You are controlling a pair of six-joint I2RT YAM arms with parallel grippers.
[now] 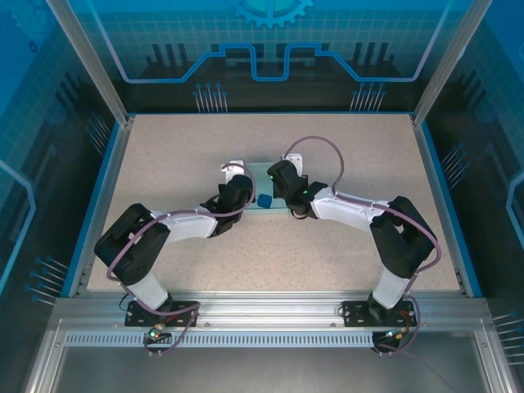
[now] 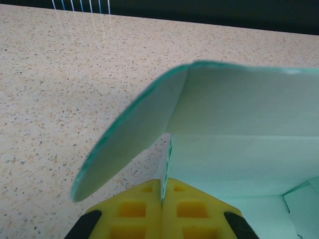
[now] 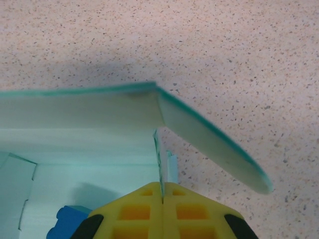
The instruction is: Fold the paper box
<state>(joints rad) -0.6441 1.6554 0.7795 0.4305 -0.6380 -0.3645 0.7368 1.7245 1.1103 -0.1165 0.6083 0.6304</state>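
The paper box (image 1: pixel 262 174) lies at the middle of the table as a pale aqua card tray with raised walls, between my two grippers. My left gripper (image 2: pixel 162 193) is shut on the thin upright left side wall of the paper box (image 2: pixel 234 149), and a rounded flap (image 2: pixel 124 144) hangs out over the table beside it. My right gripper (image 3: pixel 162 193) is shut on the right side wall of the paper box (image 3: pixel 89 149), with another rounded flap (image 3: pixel 214 144) sticking out to the right. From above, the left gripper (image 1: pixel 248 194) and the right gripper (image 1: pixel 281 190) face each other across the box.
A tiny dark blue cube (image 1: pixel 264 199) sits inside the box on its floor, also at the lower left in the right wrist view as the blue cube (image 3: pixel 67 224). The speckled tabletop (image 1: pixel 344 147) has a blue rim, with metal frame posts at the corners.
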